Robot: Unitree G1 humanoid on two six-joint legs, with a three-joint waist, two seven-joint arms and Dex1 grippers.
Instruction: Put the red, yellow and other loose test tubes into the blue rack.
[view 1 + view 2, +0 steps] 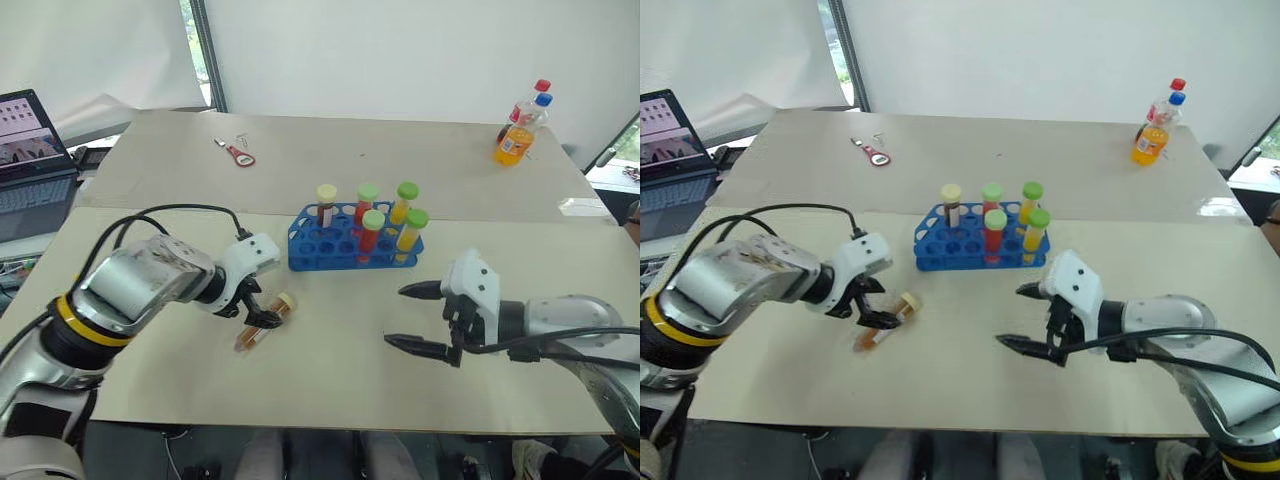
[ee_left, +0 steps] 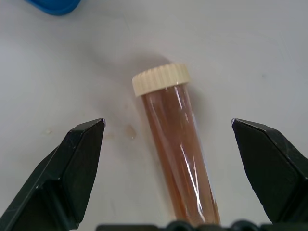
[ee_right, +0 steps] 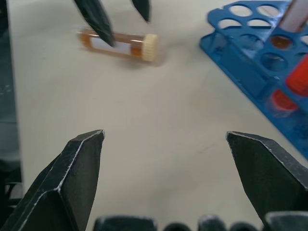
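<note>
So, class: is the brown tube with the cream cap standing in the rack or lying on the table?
Lying on its side: the brown tube rests flat on the table, outside the blue rack.

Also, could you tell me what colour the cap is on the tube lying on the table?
Cream cap, clearest in the left wrist view.

Both head views look forward and down over the desk (image 1: 330, 400). Each wrist view looks along its gripper, close to the desk; both share the brown tube (image 2: 175, 144).
</note>
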